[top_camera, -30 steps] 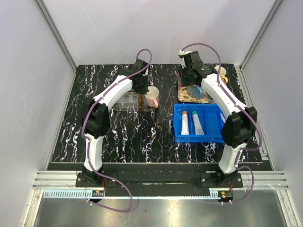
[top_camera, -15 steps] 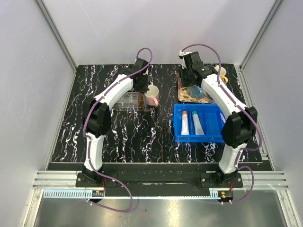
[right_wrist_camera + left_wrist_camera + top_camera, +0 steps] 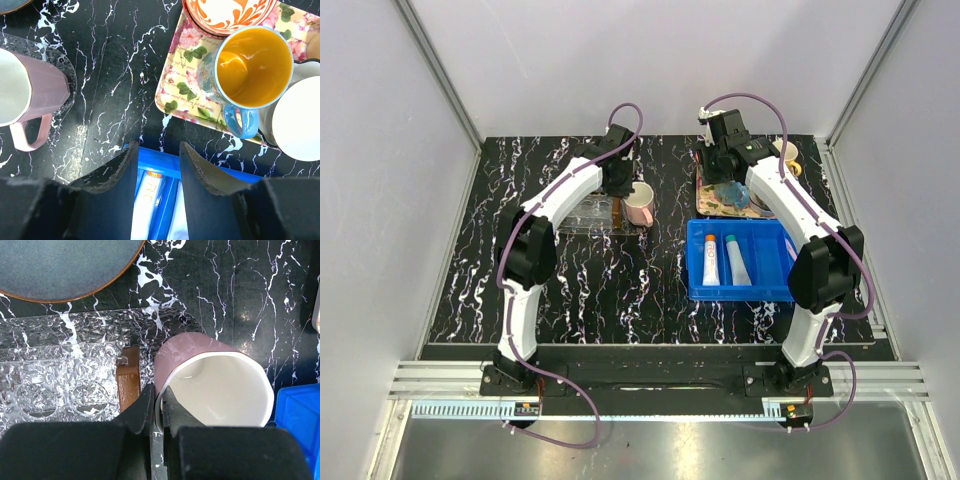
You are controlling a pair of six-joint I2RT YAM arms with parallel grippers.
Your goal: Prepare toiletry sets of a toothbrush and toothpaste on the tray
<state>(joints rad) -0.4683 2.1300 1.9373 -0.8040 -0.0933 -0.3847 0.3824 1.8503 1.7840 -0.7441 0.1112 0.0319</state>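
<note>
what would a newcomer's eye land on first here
Probably the bright blue bin right of centre on the black marbled table, with two white toothpaste tubes lying side by side in it. Next, the left gripper pinching the rim of the pink mug at the end of the clear tray. The right gripper hangs open by the floral tray of crockery.

A black table (image 3: 620,300) veined with white marbling spreads beneath both pairs of jaws — glossy, catching a small glare ahead of the left jaws. Pale grey walls (image 3: 520,70) stand beyond and to either side of them, joined by aluminium rails (image 3: 438,75).
</note>
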